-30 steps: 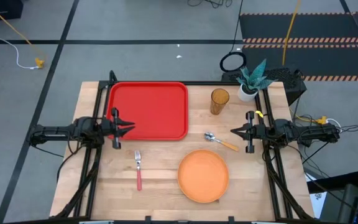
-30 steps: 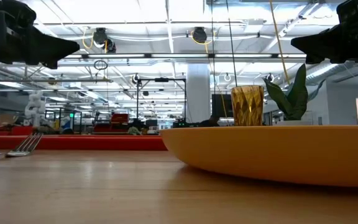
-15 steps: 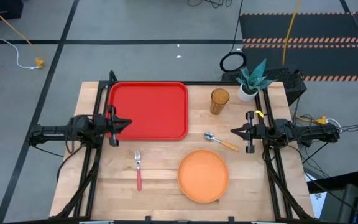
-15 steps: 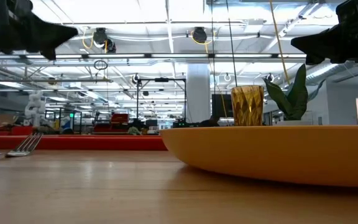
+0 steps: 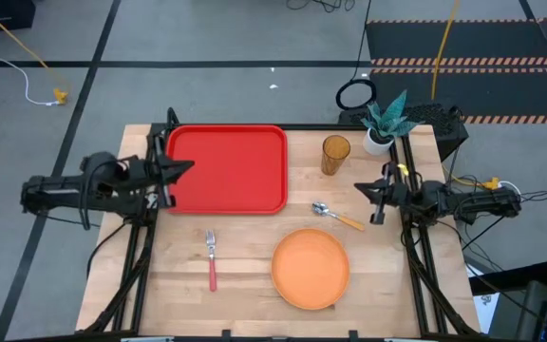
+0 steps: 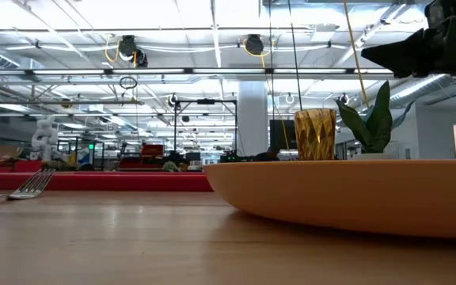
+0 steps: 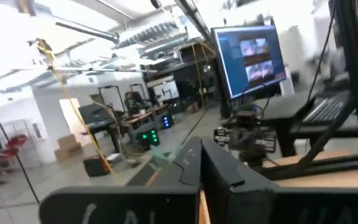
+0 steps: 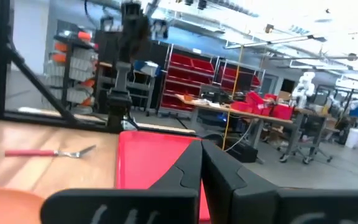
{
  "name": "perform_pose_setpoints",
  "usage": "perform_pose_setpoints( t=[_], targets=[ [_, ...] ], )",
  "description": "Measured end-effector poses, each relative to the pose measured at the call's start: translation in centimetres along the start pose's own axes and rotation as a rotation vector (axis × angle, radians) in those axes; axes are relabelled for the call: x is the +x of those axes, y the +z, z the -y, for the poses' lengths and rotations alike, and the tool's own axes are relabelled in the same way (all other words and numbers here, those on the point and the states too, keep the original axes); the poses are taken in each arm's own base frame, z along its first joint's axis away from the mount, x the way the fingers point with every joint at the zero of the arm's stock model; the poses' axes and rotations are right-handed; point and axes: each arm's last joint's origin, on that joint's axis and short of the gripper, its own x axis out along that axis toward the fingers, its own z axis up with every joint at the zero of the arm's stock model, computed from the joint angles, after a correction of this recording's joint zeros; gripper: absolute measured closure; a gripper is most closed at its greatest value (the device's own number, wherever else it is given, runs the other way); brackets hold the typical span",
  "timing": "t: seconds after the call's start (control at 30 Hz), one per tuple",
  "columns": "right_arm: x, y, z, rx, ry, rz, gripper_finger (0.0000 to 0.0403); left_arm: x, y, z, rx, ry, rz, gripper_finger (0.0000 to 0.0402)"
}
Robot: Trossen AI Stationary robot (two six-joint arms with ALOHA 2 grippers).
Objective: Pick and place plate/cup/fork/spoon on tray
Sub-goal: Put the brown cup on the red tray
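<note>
The red tray (image 5: 226, 169) lies at the table's far left. The amber cup (image 5: 335, 154) stands upright to its right. The spoon (image 5: 337, 216) lies flat in front of the cup, the orange plate (image 5: 311, 268) near the front edge, and the fork (image 5: 211, 258) flat to the plate's left. My left gripper (image 5: 190, 163) is shut and empty, raised at the tray's left rim; it also shows in its wrist view (image 7: 199, 155). My right gripper (image 5: 357, 186) is shut and empty, raised to the right of the spoon and cup; it also shows in its wrist view (image 8: 201, 155).
A white pot with a green plant (image 5: 383, 119) stands at the far right corner, behind the cup. Black frame rails (image 5: 414, 237) run along the table's left and right sides. Bare wood (image 5: 254, 237) lies between the tray, fork and plate.
My left gripper has risen, leaving the low view, and it has tipped upward. My right gripper has risen slightly and shifted a little toward the far edge. The tableware has stayed in place.
</note>
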Motion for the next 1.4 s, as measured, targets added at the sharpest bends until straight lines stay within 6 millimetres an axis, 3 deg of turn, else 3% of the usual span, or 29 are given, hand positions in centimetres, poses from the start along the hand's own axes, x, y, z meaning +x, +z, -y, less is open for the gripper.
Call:
perform_pose_setpoints(
  t=[0.3,0.43,0.53,0.63,0.8,0.97,1.17,1.4],
  targets=[
    [0.4,-0.5,-0.3,0.033,0.014,-0.052,0.0403,8.6,5.6,-1.6,0.114,-0.089,-0.311,0.0397],
    [0.5,-0.7,-0.4,0.073,0.018,-0.073,0.0403,11.5,8.0,-2.8,0.087,-0.089,-0.413,0.0398],
    [0.6,-0.8,-0.4,0.115,0.02,-0.089,0.0403,13.3,8.7,-3.4,0.054,-0.09,-0.503,0.0399],
    [0.6,-1.0,-0.5,0.148,0.021,-0.108,0.0403,14.7,8.1,-3.5,0.044,-0.107,-0.608,0.0392],
    [0.6,-1.8,-0.7,0.151,0.038,-0.22,0.0403,15.9,5.6,-3.4,0.002,-0.101,-0.747,0.0394],
    [1.0,0.0,-0.3,0.147,0.028,-0.259,0.0403,16.4,2.1,-2.6,-0.075,-0.085,-0.868,0.0395],
    [2.1,4.2,0.7,0.024,-0.011,-0.379,0.04,16.8,-1.7,-1.3,-0.107,-0.054,-0.849,0.0391],
    [5.7,9.3,1.7,-0.173,-0.136,-0.541,0.0352,16.5,-4.0,-0.6,-0.104,-0.045,-0.859,0.0388]
  ],
)
